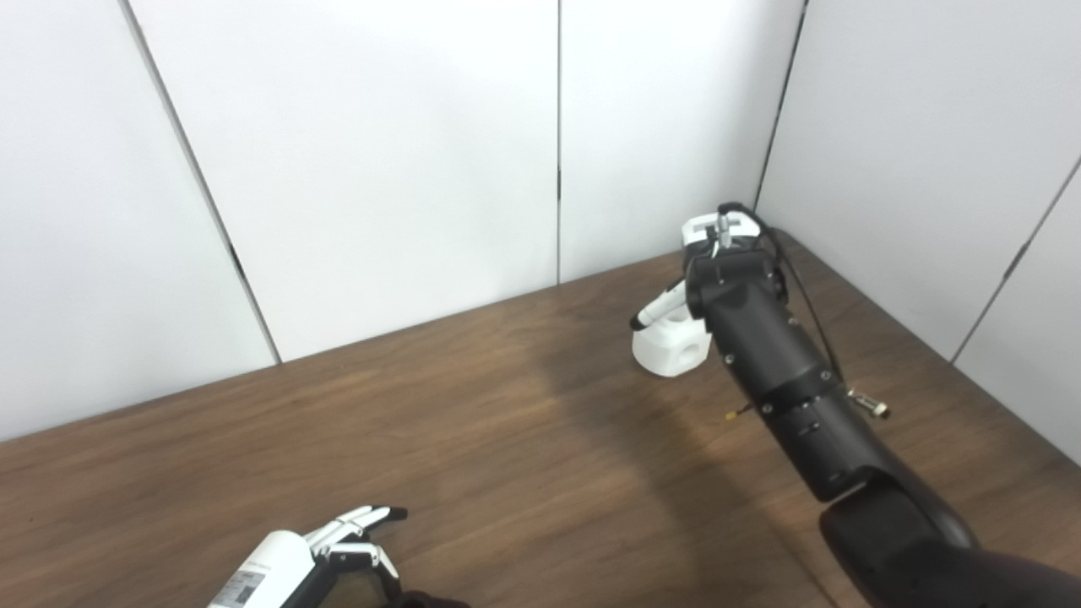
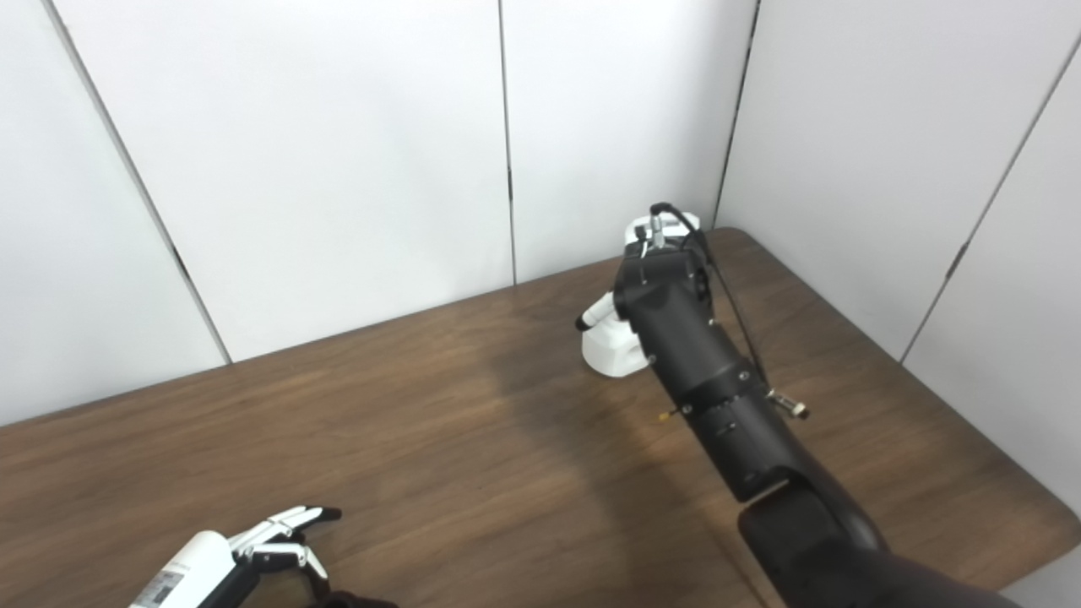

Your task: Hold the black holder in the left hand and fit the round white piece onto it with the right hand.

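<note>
Left eye view: the right hand (image 1: 705,253) reaches over the round white piece (image 1: 667,344) standing on the wooden table (image 1: 473,439) near its far right corner; the forearm hides the grasp, so I cannot tell whether it holds the piece. A white finger (image 1: 660,307) points left above the piece.

Right eye view: the left hand (image 2: 253,549) rests at the table's near edge, well apart from the white piece, fingers spread, holding the black holder, only partly visible.
</note>
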